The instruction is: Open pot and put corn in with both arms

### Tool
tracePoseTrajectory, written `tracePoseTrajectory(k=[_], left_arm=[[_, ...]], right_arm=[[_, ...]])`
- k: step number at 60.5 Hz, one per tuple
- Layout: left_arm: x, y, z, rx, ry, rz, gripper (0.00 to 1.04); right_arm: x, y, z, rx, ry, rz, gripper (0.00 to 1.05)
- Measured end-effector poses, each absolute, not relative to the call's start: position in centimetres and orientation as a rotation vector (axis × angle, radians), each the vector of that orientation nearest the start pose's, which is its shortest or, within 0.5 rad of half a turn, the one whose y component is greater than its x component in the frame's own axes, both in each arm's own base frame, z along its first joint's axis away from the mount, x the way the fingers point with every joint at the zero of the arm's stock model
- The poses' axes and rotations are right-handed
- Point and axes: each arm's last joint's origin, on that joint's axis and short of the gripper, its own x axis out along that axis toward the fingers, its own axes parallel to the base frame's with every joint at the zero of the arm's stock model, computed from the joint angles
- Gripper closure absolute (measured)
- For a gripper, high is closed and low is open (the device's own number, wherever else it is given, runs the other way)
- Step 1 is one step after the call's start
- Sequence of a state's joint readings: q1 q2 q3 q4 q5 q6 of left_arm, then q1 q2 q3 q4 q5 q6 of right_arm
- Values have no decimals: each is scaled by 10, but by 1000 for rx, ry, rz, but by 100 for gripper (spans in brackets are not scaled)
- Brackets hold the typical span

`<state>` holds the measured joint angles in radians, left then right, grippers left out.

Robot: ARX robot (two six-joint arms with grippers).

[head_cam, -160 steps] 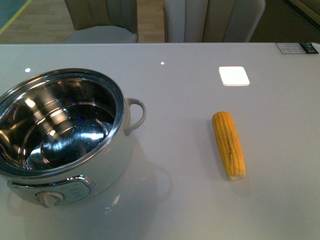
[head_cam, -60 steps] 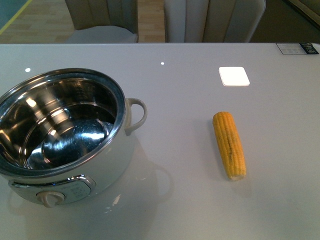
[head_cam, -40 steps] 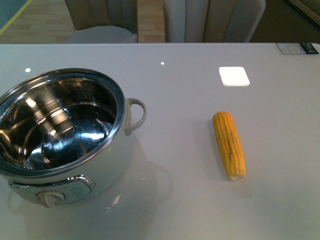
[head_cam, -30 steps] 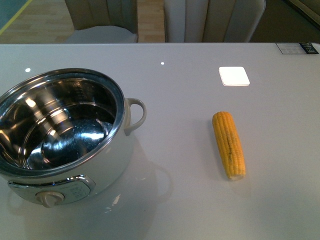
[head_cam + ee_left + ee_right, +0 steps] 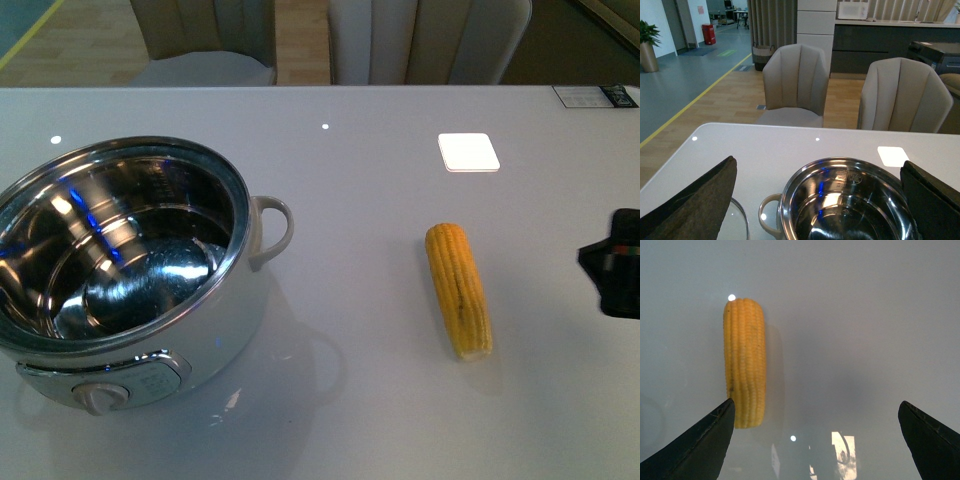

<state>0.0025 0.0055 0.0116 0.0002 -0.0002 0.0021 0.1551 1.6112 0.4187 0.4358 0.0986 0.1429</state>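
on the right half of the table [image 5: 360, 140] the corn [image 5: 458, 290] lies flat, well apart from the pot [image 5: 130, 270], which stands open at the left with nothing inside. the right gripper [image 5: 817, 402] hovers above the table, spread wide and empty. the cob sits off toward one finger [image 5: 700, 445], not between the two. the step in hand looks to be the reach for the corn. doing it well means shifting across until the cob is centred in the gap, with the fingers crossing it near the thick middle. then lower before closing, since a round cob rolls if nudged. the left gripper [image 5: 818, 162] is also spread and holds nothing, facing the pot's open mouth. the front view shows only a black sliver of the right arm [image 5: 618, 262] at its edge. only the left wrist view shows what seems to be a glass lid [image 5: 744, 220] beside the pot.
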Motion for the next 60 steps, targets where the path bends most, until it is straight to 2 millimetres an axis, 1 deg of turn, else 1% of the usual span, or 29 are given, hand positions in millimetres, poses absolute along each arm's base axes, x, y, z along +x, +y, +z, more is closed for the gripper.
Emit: tracePoseTrajectory(k=[6, 12, 20, 30, 45, 54, 60], left_arm=[[97, 0, 167, 2, -6, 3, 7], [97, 0, 167, 2, -6, 3, 7], [97, 0, 167, 2, -7, 3, 7], [97, 0, 167, 2, -6, 3, 7], [97, 0, 167, 2, -6, 3, 7], [97, 0, 167, 2, -6, 3, 7], [97, 0, 167, 2, -6, 3, 7]], right_arm=[[263, 44, 77, 19, 813, 37, 9], [278, 52, 62, 12, 856, 65, 9], [297, 63, 49, -9, 879, 89, 9], [314, 78, 34, -35, 898, 128, 9], [331, 88, 15, -68, 922, 153, 9], [336, 91, 9, -72, 927, 159, 9], [337, 96, 1, -87, 943, 169, 9]])
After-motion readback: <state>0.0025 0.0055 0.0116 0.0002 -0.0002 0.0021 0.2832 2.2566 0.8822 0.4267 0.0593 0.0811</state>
